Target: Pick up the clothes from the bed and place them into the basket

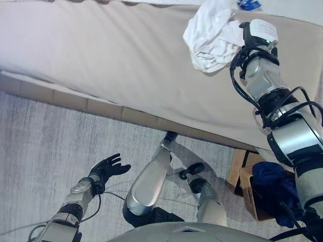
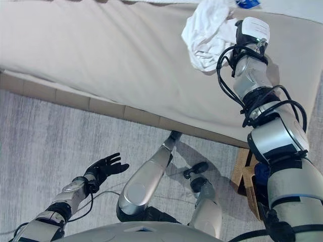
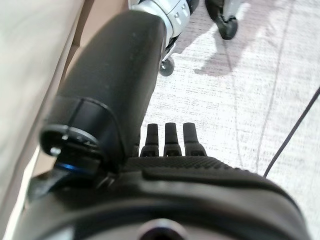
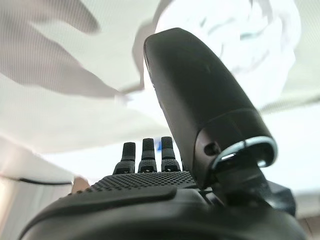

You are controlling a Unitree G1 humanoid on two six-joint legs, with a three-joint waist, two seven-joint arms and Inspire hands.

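A crumpled white garment (image 1: 212, 38) lies on the beige bed (image 1: 101, 60) at the far right. My right hand (image 1: 246, 31) reaches up to its right edge and is still above the bed, not touching the cloth. In the right wrist view the fingers (image 4: 145, 155) stand straight and the thumb stands clear, with the white garment (image 4: 240, 30) beyond them and nothing held. A wicker basket (image 1: 238, 171) stands on the floor at the lower right, with a dark blue garment (image 1: 272, 186) in it. My left hand (image 1: 108, 167) hangs open over the floor at the lower left.
The bed's padded side rail (image 1: 101, 108) runs across the view between the mattress and the grey carpet (image 1: 45, 146). A small blue thing (image 1: 249, 5) lies on the bed just beyond the white garment.
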